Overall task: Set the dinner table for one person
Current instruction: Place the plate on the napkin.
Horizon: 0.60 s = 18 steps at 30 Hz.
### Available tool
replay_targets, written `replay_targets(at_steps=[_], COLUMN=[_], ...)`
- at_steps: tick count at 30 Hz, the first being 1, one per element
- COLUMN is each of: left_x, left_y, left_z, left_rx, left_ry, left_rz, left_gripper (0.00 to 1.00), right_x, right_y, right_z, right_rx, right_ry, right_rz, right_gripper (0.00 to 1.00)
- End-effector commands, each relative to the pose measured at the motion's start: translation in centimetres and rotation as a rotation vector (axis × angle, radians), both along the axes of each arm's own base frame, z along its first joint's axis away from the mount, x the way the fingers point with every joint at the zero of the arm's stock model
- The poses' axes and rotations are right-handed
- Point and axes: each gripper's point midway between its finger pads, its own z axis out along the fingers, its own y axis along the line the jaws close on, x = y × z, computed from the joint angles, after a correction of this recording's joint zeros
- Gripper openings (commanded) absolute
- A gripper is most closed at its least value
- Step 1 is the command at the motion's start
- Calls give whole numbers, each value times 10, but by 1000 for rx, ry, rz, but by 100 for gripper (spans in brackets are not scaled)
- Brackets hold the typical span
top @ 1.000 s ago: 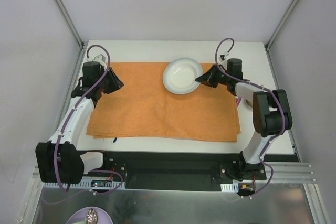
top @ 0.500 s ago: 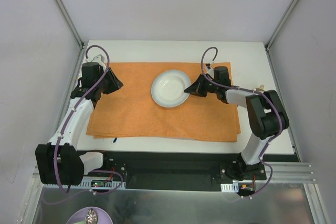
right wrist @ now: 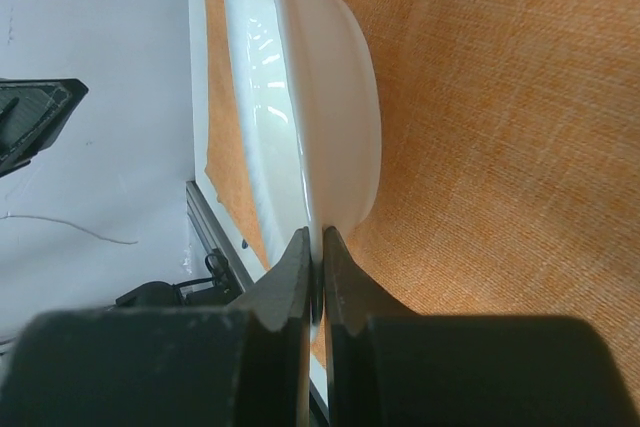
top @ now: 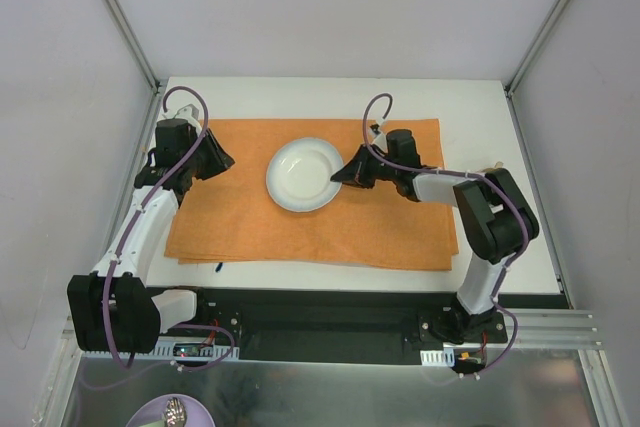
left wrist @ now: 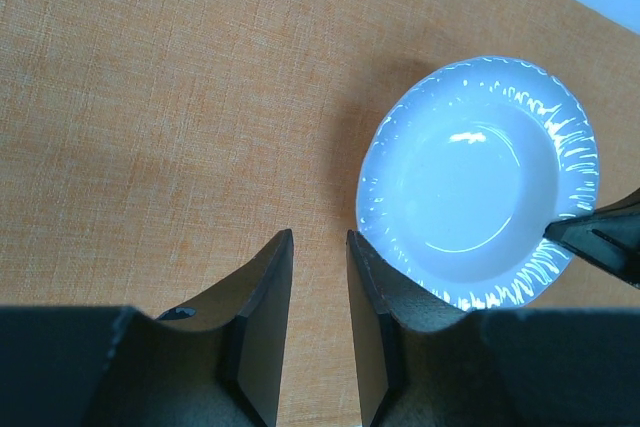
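We see the right gripper pinching the bowl by its rim over the orange placemat on the dinner table. That thin edge hold could slip and drop it. The left gripper hovers narrow and empty.

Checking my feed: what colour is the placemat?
The placemat is plain orange, clearest in the top external view.

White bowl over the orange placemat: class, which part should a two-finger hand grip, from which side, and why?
The thin flared rim of the white bowl at its right edge, approached from the right, one finger over and one under. The rounded body looks too wide to span, while the rim juts out thin. The right hand pinches it so.
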Motion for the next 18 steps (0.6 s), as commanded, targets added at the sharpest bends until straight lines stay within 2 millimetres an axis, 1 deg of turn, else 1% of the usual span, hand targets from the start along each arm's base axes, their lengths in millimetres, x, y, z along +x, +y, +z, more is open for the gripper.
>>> replay_targets(at_steps=[1,2,5,11,16,18], left_x=[0,0,-1,-2,-3,-3], left_y=[2,3,2,2,2,2], left_z=[10,11,11,11,10,10], left_rx=[-10,-8,-8,-7,-8,-7], left_ry=[-43,-44,-45,-48,-47,-47], left_rz=[4,8,3,2,1,2], left_gripper=[28,28,28,28,28,28], right_x=[13,9,8,7,9,12], right_y=[30,34,37,35,36,35], right_z=[68,67,58,40,34,36], right_rx=[148,147,139,121,113,113], right_ry=[-187,-185,-171,-147,-144,-149], right_rz=[67,77,78,65,63,55], right_gripper=[1,1,1,1,1,1])
